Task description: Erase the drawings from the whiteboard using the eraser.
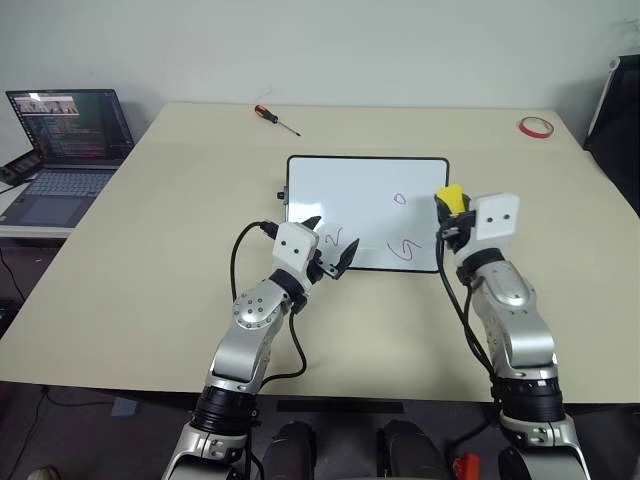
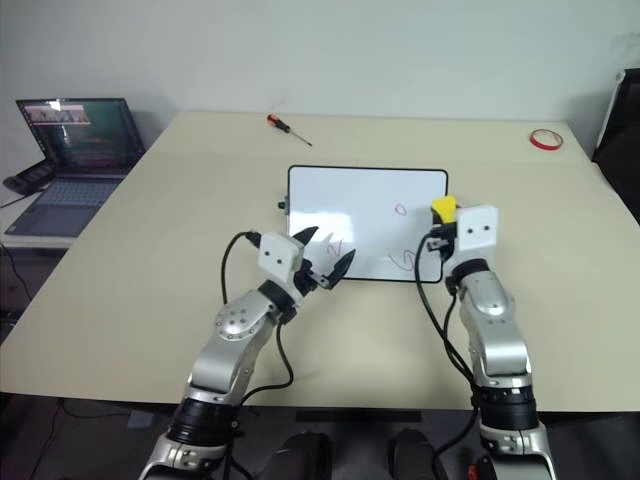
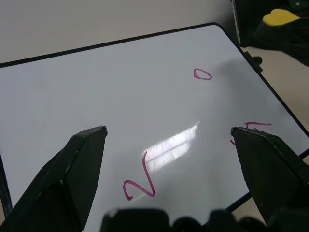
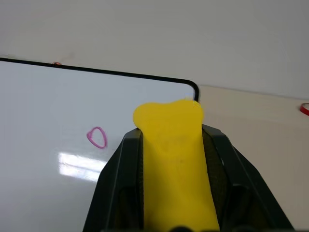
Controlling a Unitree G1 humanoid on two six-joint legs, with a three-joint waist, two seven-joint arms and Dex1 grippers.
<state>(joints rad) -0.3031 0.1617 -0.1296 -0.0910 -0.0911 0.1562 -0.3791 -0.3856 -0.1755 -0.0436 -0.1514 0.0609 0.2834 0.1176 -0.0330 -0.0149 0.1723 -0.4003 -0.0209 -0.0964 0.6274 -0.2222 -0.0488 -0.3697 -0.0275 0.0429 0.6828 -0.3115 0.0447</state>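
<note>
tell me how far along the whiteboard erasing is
Done: the right gripper is shut on the eraser, at the whiteboard's right edge. Left gripper is open. Left: all three drawings, the loop, curl and tick, remain unerased.

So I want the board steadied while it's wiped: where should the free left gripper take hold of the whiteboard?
A judgement: the whiteboard's near black-framed edge, approached low from the robot's side, one finger over and one under. The left gripper hovers open there; the board lies flat and thin.
</note>
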